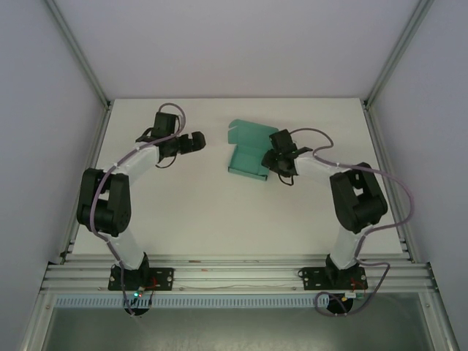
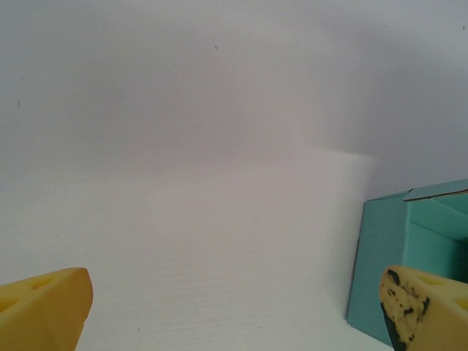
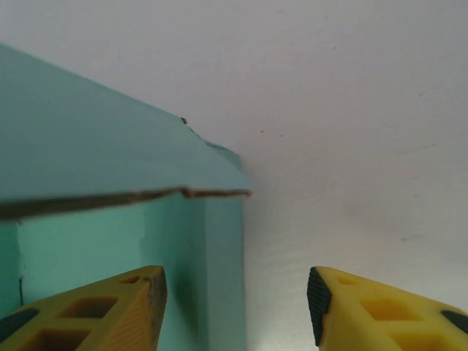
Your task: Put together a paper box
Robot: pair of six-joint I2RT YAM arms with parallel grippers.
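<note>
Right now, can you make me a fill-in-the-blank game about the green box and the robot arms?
1. The right end effector is at the edge of the paper box, which is coloured teal-____.
2. The left end effector has its fingers spread wide ____.
3. The box lies on a table that is coloured ____.
4. The number of robot arms here is ____.

Missing words: green, open, white, two.

White table [image 1: 219, 219], pale walls [image 1: 44, 110], aluminium frame rails [image 1: 234, 272]
</note>
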